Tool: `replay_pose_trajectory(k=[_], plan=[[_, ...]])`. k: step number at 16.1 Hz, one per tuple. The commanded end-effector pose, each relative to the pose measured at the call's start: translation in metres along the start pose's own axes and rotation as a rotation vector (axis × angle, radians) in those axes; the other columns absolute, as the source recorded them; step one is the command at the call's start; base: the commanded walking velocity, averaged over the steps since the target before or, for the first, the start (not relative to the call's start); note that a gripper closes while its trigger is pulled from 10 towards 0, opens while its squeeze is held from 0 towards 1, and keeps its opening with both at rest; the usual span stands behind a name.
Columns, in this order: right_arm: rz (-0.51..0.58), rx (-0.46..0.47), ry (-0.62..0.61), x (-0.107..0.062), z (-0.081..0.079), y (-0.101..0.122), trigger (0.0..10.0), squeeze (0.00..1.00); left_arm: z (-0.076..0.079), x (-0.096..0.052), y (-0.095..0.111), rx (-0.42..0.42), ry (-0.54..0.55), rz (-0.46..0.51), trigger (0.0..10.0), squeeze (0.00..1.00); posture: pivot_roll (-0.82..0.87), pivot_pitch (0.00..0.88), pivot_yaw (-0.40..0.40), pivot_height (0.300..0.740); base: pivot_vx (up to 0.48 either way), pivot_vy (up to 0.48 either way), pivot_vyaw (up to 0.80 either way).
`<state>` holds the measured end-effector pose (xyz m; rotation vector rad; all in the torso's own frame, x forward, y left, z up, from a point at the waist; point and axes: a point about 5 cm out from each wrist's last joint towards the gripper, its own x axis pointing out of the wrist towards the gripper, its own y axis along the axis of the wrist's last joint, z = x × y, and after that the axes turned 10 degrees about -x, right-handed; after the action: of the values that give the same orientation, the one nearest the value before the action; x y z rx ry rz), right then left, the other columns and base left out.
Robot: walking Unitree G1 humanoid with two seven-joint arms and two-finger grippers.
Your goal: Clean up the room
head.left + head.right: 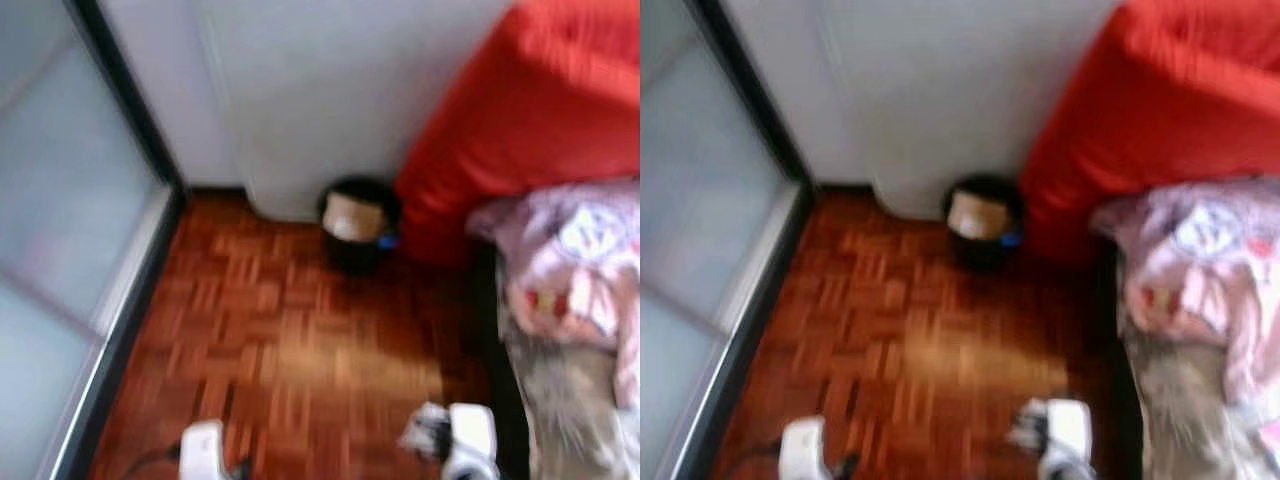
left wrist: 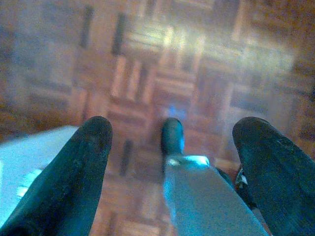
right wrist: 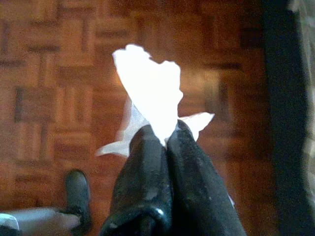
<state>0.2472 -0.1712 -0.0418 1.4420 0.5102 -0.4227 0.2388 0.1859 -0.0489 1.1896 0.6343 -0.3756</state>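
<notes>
Parquet floor (image 1: 280, 350) runs ahead of me to a white wall, with a frosted glass door (image 1: 60, 250) on my left and a red sofa (image 1: 540, 110) on my right, a pale patterned blanket (image 1: 580, 270) heaped at its near end. Both head views are blurred, so fine detail is lost.

My right gripper (image 3: 167, 142) has its fingers pressed together on a scrap of white tissue (image 3: 150, 93), which sticks up past the tips and trails a little to each side. In the head view that arm sits low on my right with a pale crumple beside it. My left gripper (image 2: 172, 147) hangs over bare floor with its fingers spread wide and nothing between them; the robot's dark foot shows below it.

Against the wall, tucked beside the sofa, stands a small dark bin (image 1: 358, 225) with something tan inside. I judge that is where the tissue belongs, and it is still well apart from my right hand.

My worry is the grip: only the lower edge of the tissue is pinched, so a jolt while walking could tear it free. The bin is narrow and close against the sofa, so a release made too early or off-centre would leave the tissue on the floor.
</notes>
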Motion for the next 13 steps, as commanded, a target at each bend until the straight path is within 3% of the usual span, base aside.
replay_pose_trajectory(k=[1, 9, 13], plan=[[-0.05, -0.01, -0.026, -0.0077, 0.01, -0.0177, 10.0, 0.0, 0.002, -0.0025, -0.0123, 0.003, -0.009, -0.042, 10.0, 0.0, -0.03, 0.292, 0.045, 0.74, 0.334, 0.0, 0.5], [-0.046, -0.008, -0.018, -0.0081, 0.0097, -0.0182, 10.0, 0.0, 0.0008, -0.0034, -0.0139, 0.007, -0.013, -0.042, 10.0, 0.0, -0.03, 0.271, 0.043, 0.74, 0.337, 0.0, 0.55], [-0.058, 0.004, -0.025, -0.0086, 0.0115, -0.02, 10.0, 0.0, -0.0003, -0.0041, -0.0151, 0.007, -0.015, -0.042, 10.0, 0.0, -0.03, 0.267, 0.042, 0.74, 0.339, 0.0, 0.0]])
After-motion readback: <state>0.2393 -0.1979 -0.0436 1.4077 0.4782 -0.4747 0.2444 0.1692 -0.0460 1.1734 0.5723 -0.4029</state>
